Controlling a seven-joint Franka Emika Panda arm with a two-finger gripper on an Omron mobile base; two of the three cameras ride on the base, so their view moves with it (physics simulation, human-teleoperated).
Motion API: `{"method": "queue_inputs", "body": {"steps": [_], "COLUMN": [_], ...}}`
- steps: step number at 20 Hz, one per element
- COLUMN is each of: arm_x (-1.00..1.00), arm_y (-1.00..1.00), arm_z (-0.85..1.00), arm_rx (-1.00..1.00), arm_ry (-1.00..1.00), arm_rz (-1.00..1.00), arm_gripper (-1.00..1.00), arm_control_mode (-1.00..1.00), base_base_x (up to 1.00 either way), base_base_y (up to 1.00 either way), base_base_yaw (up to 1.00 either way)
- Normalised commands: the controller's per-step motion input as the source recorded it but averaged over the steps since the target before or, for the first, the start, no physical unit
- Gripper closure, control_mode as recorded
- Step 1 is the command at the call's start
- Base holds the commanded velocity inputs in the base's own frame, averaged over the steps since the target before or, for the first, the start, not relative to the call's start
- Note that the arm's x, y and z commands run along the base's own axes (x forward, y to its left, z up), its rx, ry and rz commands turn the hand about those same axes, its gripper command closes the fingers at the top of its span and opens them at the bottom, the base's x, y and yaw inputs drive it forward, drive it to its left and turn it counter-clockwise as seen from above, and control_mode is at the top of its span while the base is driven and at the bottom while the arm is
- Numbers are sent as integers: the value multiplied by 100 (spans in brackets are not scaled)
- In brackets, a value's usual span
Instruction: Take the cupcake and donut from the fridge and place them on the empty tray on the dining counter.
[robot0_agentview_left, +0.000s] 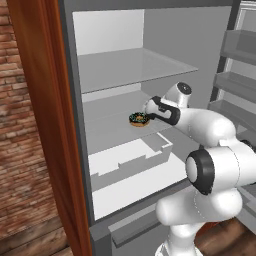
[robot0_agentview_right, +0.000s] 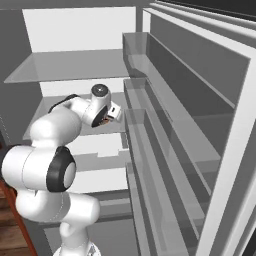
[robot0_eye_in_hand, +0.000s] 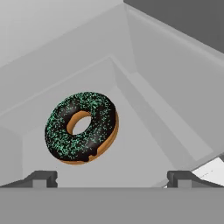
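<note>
We are early on: the donut (robot0_eye_in_hand: 82, 127) lies on a middle shelf of the open fridge (robot0_agentview_left: 75, 100), our gripper (robot0_eye_in_hand: 112, 177) spread wide just short of it, nothing grasped yet.

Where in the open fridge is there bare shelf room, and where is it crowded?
Free: the top shelf, bare up to the back wall, and the donut's shelf left of the donut. Crowded: right of the donut, where the open gripper reaches in.
</note>
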Motion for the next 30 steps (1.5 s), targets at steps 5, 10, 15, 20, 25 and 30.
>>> {"method": "queue_inputs", "body": {"steps": [5,10,15,20,25,30], "arm_x": [3,-1,11,29,28,42], "arm_y": [8,0,3,13,8,0], "arm_z": [-4,-40,-4,-8,-11,-16], "arm_rx": [0,0,0,0,0,0], "arm_ry": [-1,-1,-1,-1,0,0], "arm_rz": [2,11,8,4,0,0], "arm_gripper": [-100,-100,-100,-100,-100,-100], "arm_control_mode": [-100,-100,-100,-100,-100,-100], "base_base_x": [0,0,0,0,0,0], "base_base_y": [0,0,0,0,0,0], "base_base_yaw": [0,0,0,0,0,0]}}
